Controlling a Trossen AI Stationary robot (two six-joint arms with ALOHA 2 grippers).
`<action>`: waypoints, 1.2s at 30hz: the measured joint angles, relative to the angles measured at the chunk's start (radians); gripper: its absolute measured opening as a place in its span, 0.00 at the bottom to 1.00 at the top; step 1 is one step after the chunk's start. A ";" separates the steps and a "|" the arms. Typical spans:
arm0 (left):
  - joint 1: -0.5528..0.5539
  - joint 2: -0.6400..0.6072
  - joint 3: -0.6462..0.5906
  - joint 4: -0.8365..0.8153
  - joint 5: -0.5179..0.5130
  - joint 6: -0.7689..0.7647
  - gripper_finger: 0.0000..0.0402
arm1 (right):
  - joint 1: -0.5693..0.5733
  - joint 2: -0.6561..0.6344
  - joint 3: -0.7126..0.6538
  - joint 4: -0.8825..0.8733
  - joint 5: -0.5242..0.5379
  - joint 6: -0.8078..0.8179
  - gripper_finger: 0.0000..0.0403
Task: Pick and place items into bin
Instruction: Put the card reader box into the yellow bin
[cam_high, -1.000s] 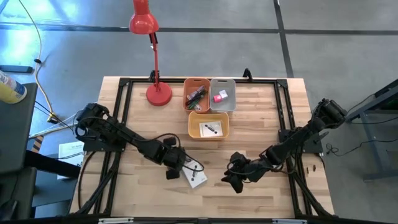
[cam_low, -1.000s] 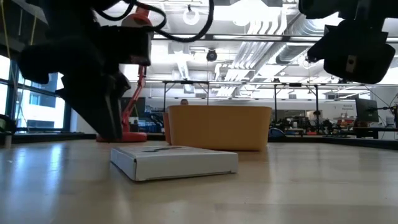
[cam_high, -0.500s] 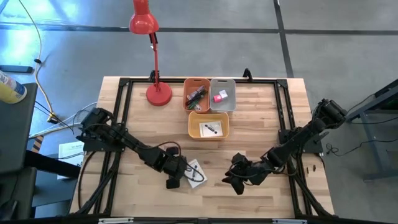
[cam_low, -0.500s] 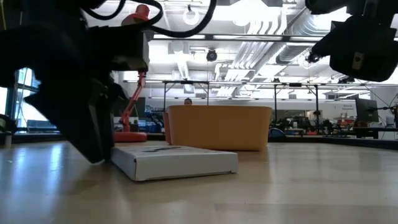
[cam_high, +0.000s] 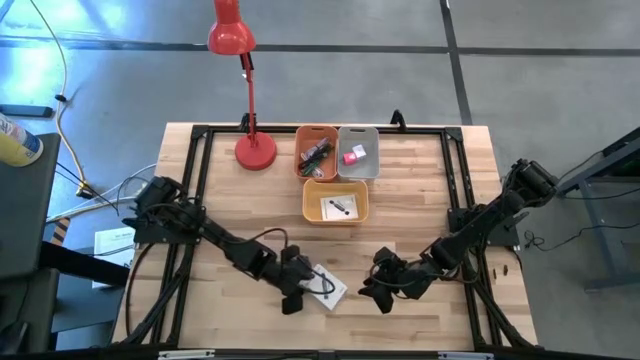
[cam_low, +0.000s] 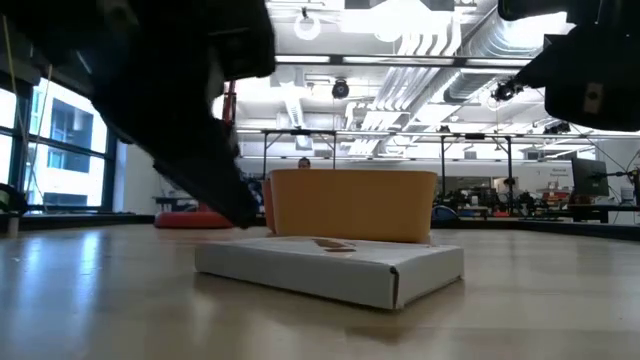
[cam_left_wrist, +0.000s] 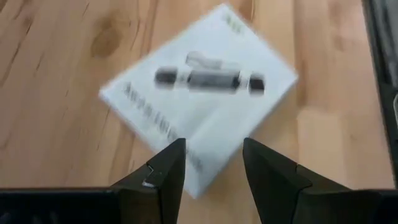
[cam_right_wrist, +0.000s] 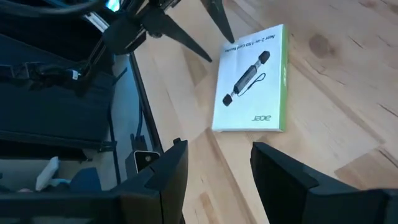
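Flat white cardboard box (cam_high: 327, 287) lies on the grained wooden worktop (cam_high: 420, 210); left claw (cam_high: 297, 300), spread, at its 8 o'clock; right claw (cam_high: 372, 294) spread, empty.

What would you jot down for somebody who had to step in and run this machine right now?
Left hand: open, low over the table at the edge of the white box, not gripping it.
Right hand: open, empty, waiting to the box's right.
Box: flat on the wood, in front of the bins.
Done: yellow bin holds a white card; orange bin has dark and green bits; grey bin holds a red-pink cube.
Left: grasp the box and drop it in a bin. The red lamp stays.
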 joint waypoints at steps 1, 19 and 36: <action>0.000 0.007 0.001 0.023 -0.002 -0.003 0.37 | 0.000 0.000 0.000 -0.002 -0.003 0.005 0.41; -0.020 0.054 0.058 0.102 0.073 0.357 0.37 | 0.087 0.000 0.000 -0.063 0.027 0.117 0.41; 0.019 0.258 0.267 0.011 0.225 0.531 0.37 | 0.087 0.000 0.000 -0.055 0.025 0.109 0.41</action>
